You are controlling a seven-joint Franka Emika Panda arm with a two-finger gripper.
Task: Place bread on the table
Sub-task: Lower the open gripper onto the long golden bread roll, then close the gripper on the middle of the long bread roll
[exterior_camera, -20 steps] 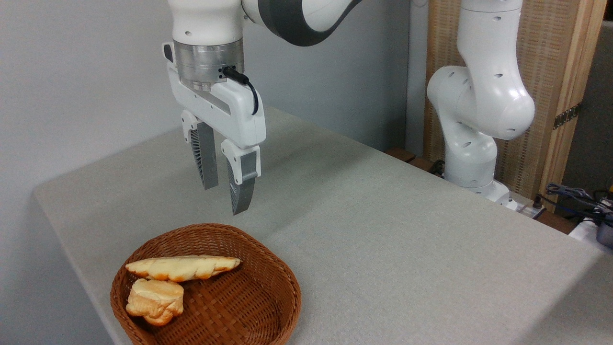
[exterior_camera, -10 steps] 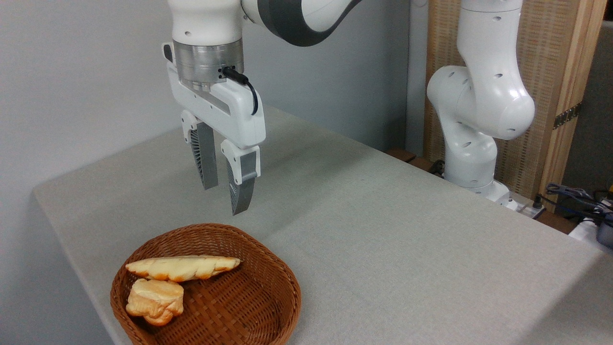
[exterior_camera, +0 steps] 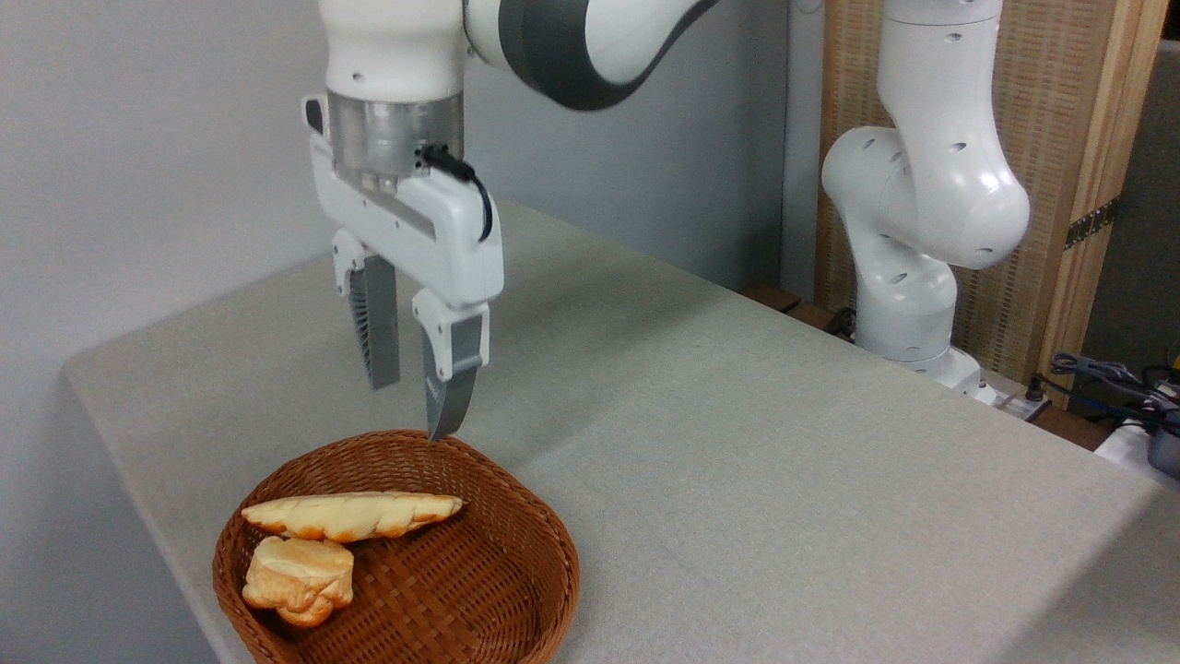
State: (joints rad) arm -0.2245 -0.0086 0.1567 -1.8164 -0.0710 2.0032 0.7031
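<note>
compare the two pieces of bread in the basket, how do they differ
The bread is long, flat and pointed, lying across the basket; the bun is short and chunky. The bread sits farther back, the bun nearer the front rim. Both are pale cream with golden browning, and they appear to touch.

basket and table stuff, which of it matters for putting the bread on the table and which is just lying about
Belongs to the job:
long bread in the basket
table
wicker basket
gripper, open above the basket

Just lying about:
round bun
cables at the far right
</note>
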